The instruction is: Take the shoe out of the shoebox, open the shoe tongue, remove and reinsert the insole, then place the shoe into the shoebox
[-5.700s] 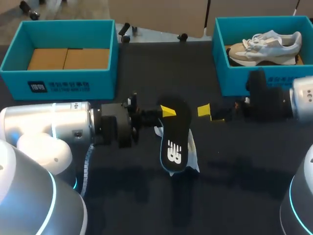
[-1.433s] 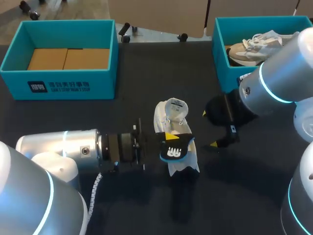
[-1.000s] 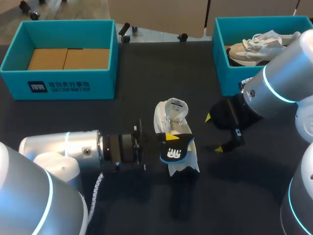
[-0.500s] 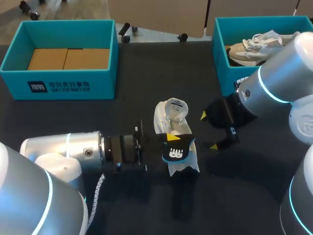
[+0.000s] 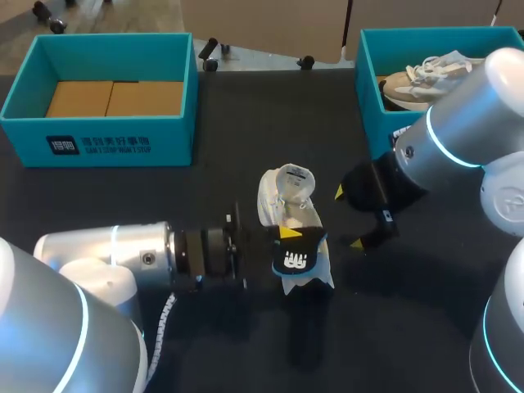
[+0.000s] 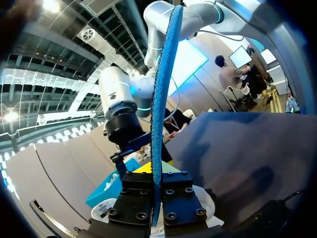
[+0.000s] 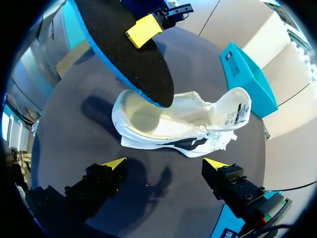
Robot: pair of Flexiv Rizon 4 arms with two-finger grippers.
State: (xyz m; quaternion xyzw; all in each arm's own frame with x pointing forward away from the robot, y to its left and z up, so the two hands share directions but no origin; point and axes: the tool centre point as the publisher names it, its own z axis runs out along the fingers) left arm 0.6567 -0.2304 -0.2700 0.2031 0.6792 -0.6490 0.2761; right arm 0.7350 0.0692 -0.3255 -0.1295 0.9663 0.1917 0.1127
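Shoe (image 5: 288,196): a white trainer, being borne by the dark table (image 5: 246,123) near its middle, outside both boxes. Its tongue (image 7: 229,111) is being shown folded out from the opening, label side visible.
Insole (image 5: 296,250): black with a blue edge, being held over the near end of the shoe. One end is being kept at the shoe's opening. Whether it is touching the shoe cannot be told.
Left gripper (image 6: 152,196): clenched on the insole, with one finger being pressed to each face. It is being carried by the left arm (image 5: 106,254), which is coming in low across the table.
Right gripper (image 7: 165,163): released, with the yellow-tipped fingers being held wide apart and nothing between them. It is being held just beside the shoe, on the shoe's right.
Left shoebox (image 5: 98,135): teal, at the far left of the table, with brown card being shown on its floor. It is well apart from the shoe.
Right shoebox (image 5: 372,123): teal, at the far right. A second shoe (image 5: 413,78), beige and white, is being kept inside, and the box is being partly hidden by the right arm (image 5: 458,139).
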